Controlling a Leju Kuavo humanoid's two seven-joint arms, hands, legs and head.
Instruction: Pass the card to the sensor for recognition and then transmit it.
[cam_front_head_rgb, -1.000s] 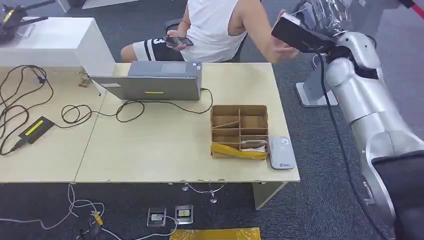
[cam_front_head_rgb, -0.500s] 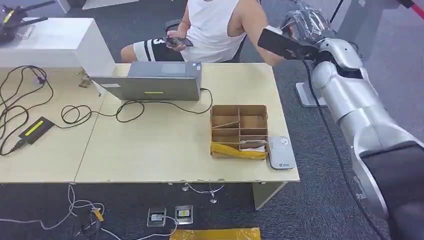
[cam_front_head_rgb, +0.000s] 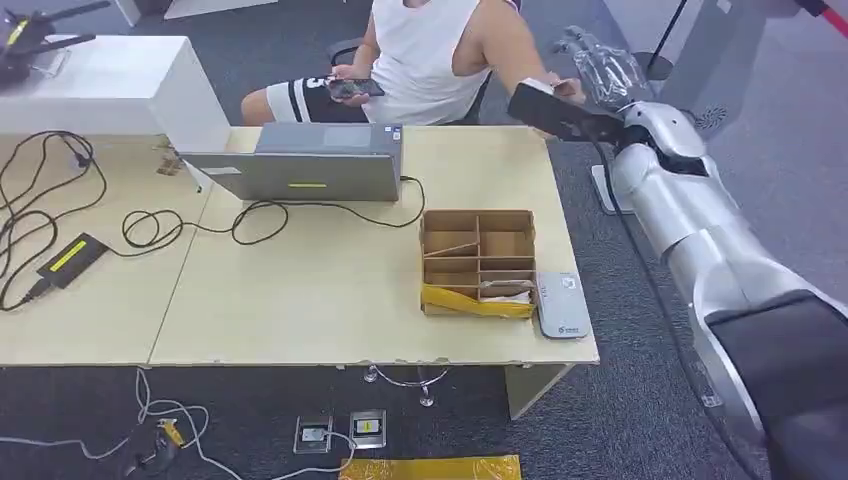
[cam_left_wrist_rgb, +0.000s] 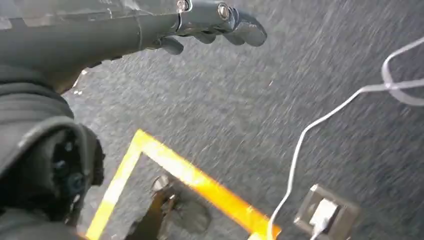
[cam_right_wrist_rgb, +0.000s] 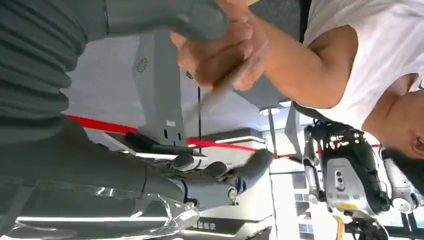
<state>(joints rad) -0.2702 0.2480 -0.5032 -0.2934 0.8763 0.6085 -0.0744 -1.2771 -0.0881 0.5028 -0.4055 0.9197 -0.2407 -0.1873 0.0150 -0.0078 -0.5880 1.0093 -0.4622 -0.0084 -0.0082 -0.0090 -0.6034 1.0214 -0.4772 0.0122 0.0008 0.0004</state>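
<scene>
Beyond desk (cam_front_head_rgb: 300, 290) far corner, right hand (cam_front_head_rgb: 603, 72) fingers spread, empty; person's hand (cam_right_wrist_rgb: 225, 52) holds card (cam_right_wrist_rgb: 222, 87). You judge handover done; sensor (cam_front_head_rgb: 562, 305) step presumably finished.

Left hand (cam_left_wrist_rgb: 215, 22) hangs over floor, fingers loosely curled, holds nothing.

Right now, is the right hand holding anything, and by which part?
It seems not. The card, blurred, is pinched at one end by the person's hand; the right hand has its fingers spread, apart from the card.
</scene>
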